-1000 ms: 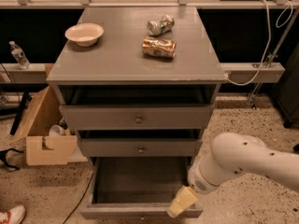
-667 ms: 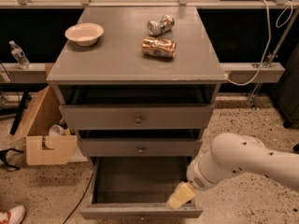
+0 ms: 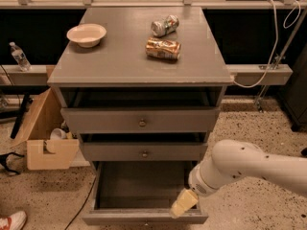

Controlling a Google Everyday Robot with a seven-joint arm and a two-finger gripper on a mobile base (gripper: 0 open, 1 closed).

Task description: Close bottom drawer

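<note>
The bottom drawer point(image 3: 139, 188) of the grey cabinet is pulled far out, its dark grey inside showing. Its flat front point(image 3: 115, 218) lies at the lower edge of the view. My gripper point(image 3: 181, 204) comes in from the right on a white arm and hangs over the drawer's front right corner, just above the front rim. The middle drawer point(image 3: 144, 151) and the top drawer point(image 3: 141, 120), each with a small round knob, stand slightly out above it.
On the cabinet top point(image 3: 115, 61) sit a cream bowl point(image 3: 86, 34) and two crushed cans point(image 3: 163, 48). An open cardboard box point(image 3: 44, 138) stands at the left, a water bottle point(image 3: 19, 56) on a ledge behind it. A red shoe point(image 3: 10, 221) shows at bottom left.
My gripper has moved slightly left and toward the drawer's front right corner. The drawer looks as far out as before.
</note>
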